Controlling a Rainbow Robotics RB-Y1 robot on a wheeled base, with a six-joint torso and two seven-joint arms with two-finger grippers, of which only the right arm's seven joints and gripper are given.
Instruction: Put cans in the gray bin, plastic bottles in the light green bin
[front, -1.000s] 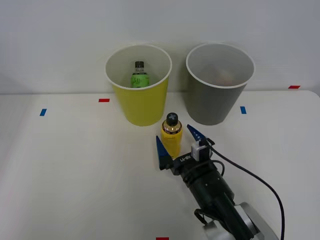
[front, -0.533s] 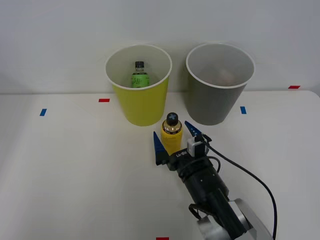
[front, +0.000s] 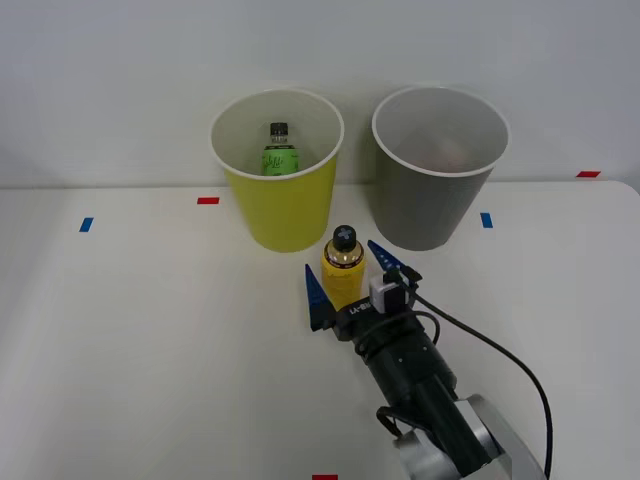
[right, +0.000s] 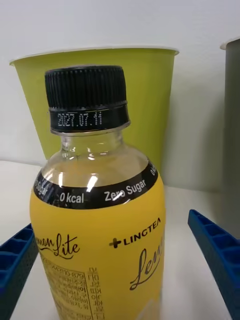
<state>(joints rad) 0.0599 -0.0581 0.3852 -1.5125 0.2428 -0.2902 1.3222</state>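
Table (front: 150, 330): white, carrying both bins side by side near its far edge.
Light green bin (front: 278, 170): standing left of the gray one, its wall hiding the lower body of the green-label bottle (front: 280, 151) standing inside.
Gray bin (front: 438, 165): its contents are hard to make out.
Right gripper (front: 346, 277): jaws spread, blue fingers (right: 217, 255) flanking the bottle without touching it.
Yellow bottle (front: 342, 265): standing upright on the table before the bins, its base cut off in the wrist view.
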